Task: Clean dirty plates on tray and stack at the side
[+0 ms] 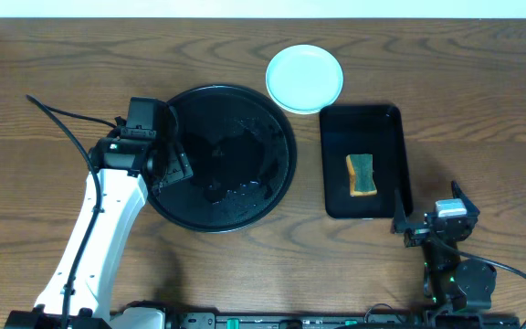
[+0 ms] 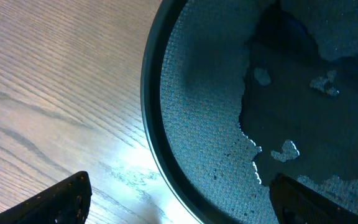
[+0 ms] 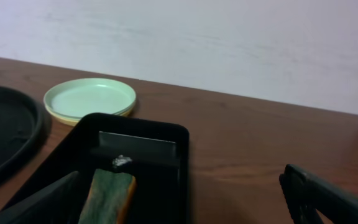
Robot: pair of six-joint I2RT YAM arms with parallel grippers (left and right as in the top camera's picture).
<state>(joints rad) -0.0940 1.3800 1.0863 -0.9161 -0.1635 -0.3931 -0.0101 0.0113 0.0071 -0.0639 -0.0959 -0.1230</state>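
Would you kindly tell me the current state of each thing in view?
round tray: no plates on it, surface blotchy
plates: stacked beside the round tray, mint-green one on top
rectangular tray: holds the sponge
sponge: lying in the rectangular tray, not gripped
left pincer: open, empty, over the round tray's rim
right pincer: open, empty

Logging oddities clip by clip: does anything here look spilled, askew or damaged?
Only the round tray: irregular glossy patches, seemingly liquid, cover part of its textured floor. The plates sit stacked beside it, and the sponge lies in the small tray.
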